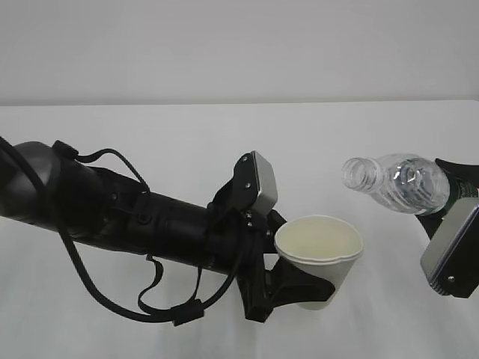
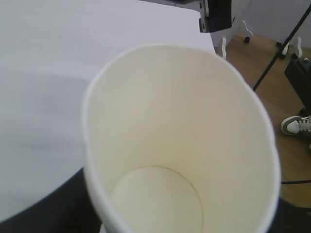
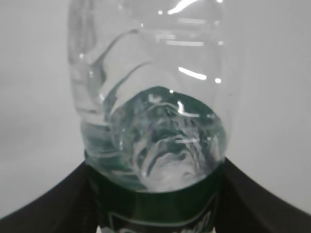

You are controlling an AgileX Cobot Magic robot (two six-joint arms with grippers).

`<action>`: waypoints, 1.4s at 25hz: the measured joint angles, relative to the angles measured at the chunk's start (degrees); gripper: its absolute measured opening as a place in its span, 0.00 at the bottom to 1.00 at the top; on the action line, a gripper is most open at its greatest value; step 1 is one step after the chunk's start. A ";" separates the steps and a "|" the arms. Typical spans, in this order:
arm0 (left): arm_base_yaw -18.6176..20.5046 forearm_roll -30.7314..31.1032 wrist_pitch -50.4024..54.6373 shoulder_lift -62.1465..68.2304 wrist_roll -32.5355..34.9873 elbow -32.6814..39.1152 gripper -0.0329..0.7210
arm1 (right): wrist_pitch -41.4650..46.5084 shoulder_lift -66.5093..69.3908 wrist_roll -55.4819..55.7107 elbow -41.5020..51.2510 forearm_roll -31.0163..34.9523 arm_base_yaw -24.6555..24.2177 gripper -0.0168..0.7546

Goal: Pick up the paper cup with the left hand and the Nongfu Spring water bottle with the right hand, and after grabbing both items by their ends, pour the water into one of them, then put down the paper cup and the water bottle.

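Observation:
My left gripper [image 1: 313,289] is shut on the lower part of the cream paper cup [image 1: 322,253] and holds it upright above the table. In the left wrist view the paper cup [image 2: 180,145] fills the frame, its inside looks dry, and a dark finger [image 2: 46,213] shows beside it. My right gripper [image 1: 447,199] is shut on the green-labelled end of the Nongfu Spring water bottle [image 1: 400,183]. The bottle lies nearly level with its uncapped mouth [image 1: 358,173] pointing left, above and to the right of the cup. No stream shows. The right wrist view shows the bottle [image 3: 150,97] between black fingers [image 3: 43,206].
A white table [image 1: 150,134] lies under both arms, with a plain wall behind it. The left wrist view shows the table's far edge, wooden floor [image 2: 286,87], a shoe [image 2: 296,125] and stand legs beyond it.

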 joint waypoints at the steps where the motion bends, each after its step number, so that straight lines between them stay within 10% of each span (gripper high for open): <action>1: 0.00 0.00 0.00 0.00 0.00 -0.13 0.65 | 0.00 0.00 -0.29 0.00 0.00 0.00 0.61; 35: 0.00 -1.50 -1.61 0.00 0.00 -0.36 0.65 | -2.06 0.00 -8.99 0.00 -0.10 0.00 0.61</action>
